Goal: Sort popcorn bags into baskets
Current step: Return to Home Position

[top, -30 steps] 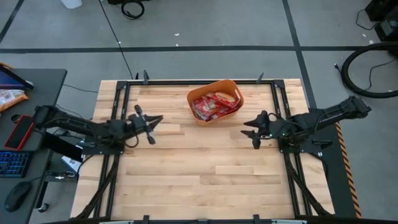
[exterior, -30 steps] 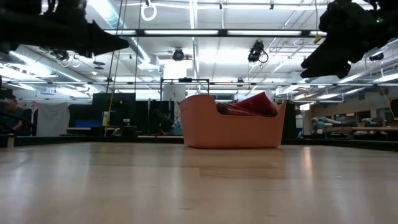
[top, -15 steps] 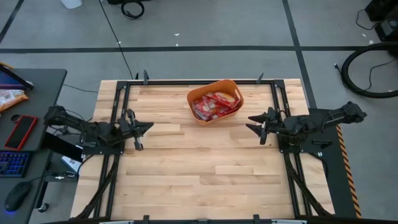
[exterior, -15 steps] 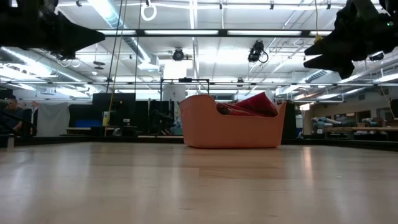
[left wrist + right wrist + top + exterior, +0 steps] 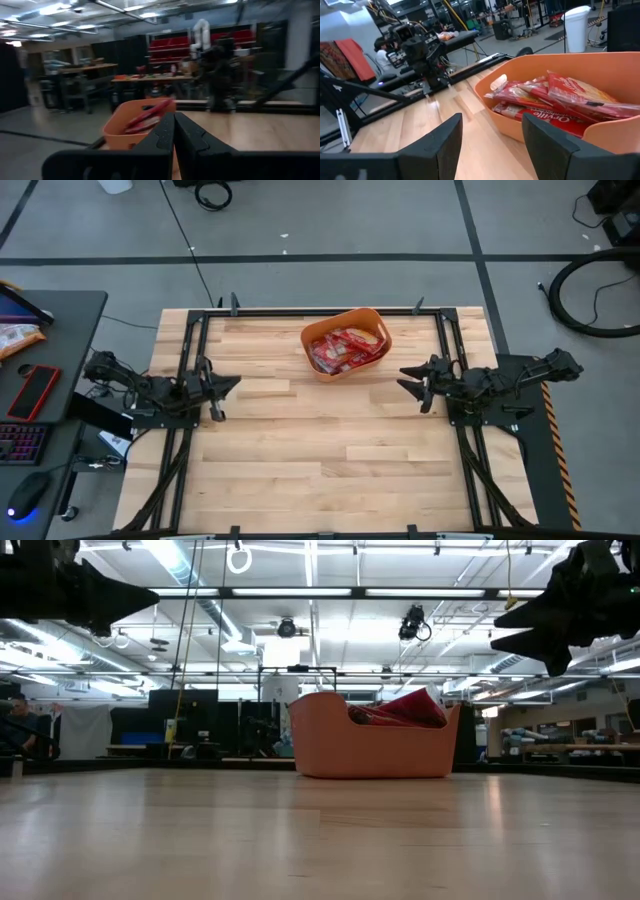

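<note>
Popcorn bags and basket, both arms drawn back.

High view: the orange basket (image 5: 373, 316) stands at the far middle of the worktop (image 5: 320, 460). All popcorn bags (image 5: 345, 348) in view lie heaped inside it, and none shows on the bare wood. The left end effector (image 5: 226, 384) hangs over the left edge and the right end effector (image 5: 406, 379) over the right edge. Both are well apart from the basket and carry nothing.

Low view: the basket sits on the worktop with red packets (image 5: 405, 708) standing above its rim. Both arms hang high, clear of the surface.

Left wrist view: the two dark fingers (image 5: 161, 136) meet with no gap and nothing between them. The basket lies ahead, with packets leaning against its wall.

Right wrist view: the fingers (image 5: 446, 141) stand wide apart and empty. The basket wall (image 5: 600, 135) is near, and the bags overlap at loose angles.

Handling (judgement): the packets look flat, light and pliable, with a glossy film that is probably slick. A pinch across a free edge or corner that stands up from the heap should hold best. A grip on the broad face would likely slide, and a hard squeeze could crush the contents.
</note>
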Controlling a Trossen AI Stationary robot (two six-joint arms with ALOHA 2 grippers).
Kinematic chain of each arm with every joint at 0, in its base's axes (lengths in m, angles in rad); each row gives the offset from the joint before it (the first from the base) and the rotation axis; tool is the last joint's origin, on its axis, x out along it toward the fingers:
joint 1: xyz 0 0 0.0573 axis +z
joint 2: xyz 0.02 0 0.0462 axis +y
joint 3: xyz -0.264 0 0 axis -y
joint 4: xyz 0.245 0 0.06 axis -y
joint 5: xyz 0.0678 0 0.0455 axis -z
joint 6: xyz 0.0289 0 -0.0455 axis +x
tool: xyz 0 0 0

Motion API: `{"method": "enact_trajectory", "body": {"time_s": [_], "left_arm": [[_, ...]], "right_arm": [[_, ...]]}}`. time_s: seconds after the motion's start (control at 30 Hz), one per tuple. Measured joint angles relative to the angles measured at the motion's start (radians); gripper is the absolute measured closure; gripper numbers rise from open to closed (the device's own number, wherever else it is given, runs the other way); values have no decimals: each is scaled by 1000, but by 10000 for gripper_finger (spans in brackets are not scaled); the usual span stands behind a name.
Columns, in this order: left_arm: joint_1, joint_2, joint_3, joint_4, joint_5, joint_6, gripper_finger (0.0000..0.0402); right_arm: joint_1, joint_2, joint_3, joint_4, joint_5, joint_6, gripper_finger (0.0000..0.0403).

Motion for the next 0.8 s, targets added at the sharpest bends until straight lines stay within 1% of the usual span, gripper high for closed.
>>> {"method": "enact_trajectory", "body": {"time_s": [0.07, 0.23, 0.37, 0.43, 0.57, 0.8], "left_arm": [[0, 0, 0, 1, -18, 19, 391], [0, 0, 0, 0, -17, 106, 390], [0, 0, -1, 0, -17, 113, 390], [0, 0, -1, 0, -17, 114, 390], [0, 0, -1, 0, -17, 114, 390], [0, 0, -1, 0, -16, 114, 390]], "right_arm": [[0, 1, 0, -19, 0, 6, 193], [0, 8, 0, -23, 0, 70, 193], [0, 9, 0, -20, -11, 164, 193], [0, 9, 0, -20, -36, 160, 193], [0, 9, 0, -20, -83, 100, 193], [0, 9, 0, -20, -117, 56, 193]]}}
